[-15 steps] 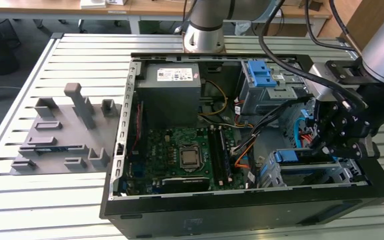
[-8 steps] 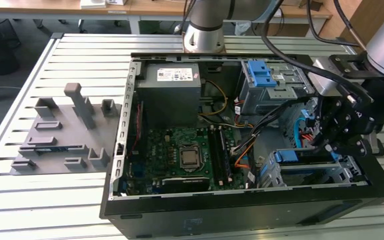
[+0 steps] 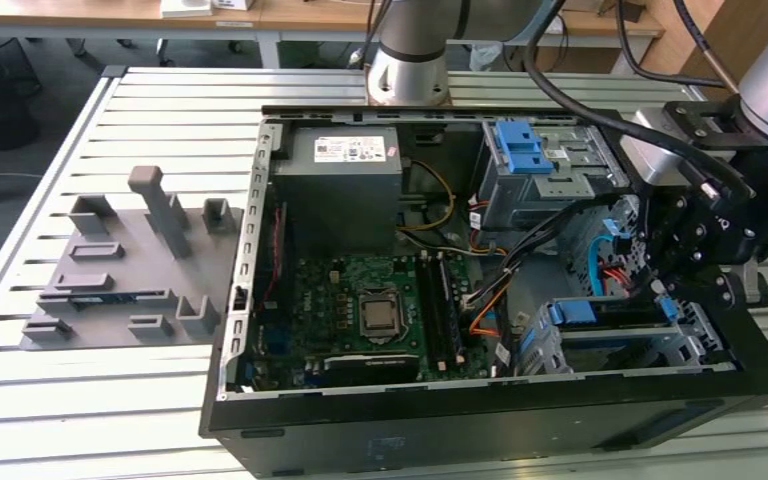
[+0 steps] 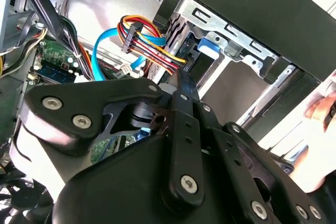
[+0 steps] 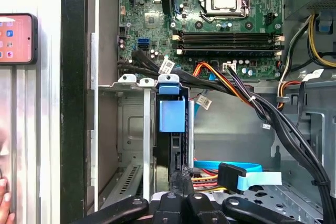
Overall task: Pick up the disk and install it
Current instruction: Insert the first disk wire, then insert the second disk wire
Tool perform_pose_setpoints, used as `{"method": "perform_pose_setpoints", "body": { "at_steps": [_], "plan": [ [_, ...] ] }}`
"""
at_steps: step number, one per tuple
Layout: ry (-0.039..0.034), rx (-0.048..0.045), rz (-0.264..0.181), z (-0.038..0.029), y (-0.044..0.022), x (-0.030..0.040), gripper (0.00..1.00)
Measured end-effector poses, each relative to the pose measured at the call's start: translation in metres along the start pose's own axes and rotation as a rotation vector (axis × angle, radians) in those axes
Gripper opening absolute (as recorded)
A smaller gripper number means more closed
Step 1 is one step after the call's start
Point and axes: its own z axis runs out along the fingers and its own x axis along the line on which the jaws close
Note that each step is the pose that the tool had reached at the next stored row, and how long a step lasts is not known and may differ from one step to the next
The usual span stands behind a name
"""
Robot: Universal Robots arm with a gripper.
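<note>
The disk (image 3: pixel 607 313) stands on edge inside the lower drive cage (image 3: pixel 564 352) of the open computer case, at the exterior view's right. Its blue rail shows on top. In the first wrist view the disk (image 5: pixel 171 153) sits in the cage slot (image 5: pixel 131 129) with its blue tab (image 5: pixel 172 115) at the far end. My gripper (image 3: pixel 654 290) hangs at the disk's connector end. The black fingers (image 5: pixel 181 182) are drawn together and rest against the disk's near edge. The second wrist view shows one finger (image 4: pixel 185 85) reaching toward the blue tab (image 4: pixel 210 45).
Bundled power cables (image 5: pixel 247 98) and a blue data cable (image 5: pixel 247 174) run beside the cage. The motherboard (image 3: pixel 371 310), power-supply box (image 3: pixel 337 190) and an upper cage with a blue latch (image 3: pixel 538 160) share the case. A grey fixture (image 3: pixel 131 260) lies on the slatted table. A phone (image 5: pixel 16 38) and a person's hand (image 4: pixel 320 114) are just outside the case.
</note>
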Motion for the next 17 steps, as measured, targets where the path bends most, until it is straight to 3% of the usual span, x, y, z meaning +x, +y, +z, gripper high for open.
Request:
{"method": "perform_pose_setpoints", "body": {
  "at_steps": [17],
  "plan": [
    [0.0005,0.0031,0.000,-0.0004,0.0016,0.0000,0.11]
  ]
}}
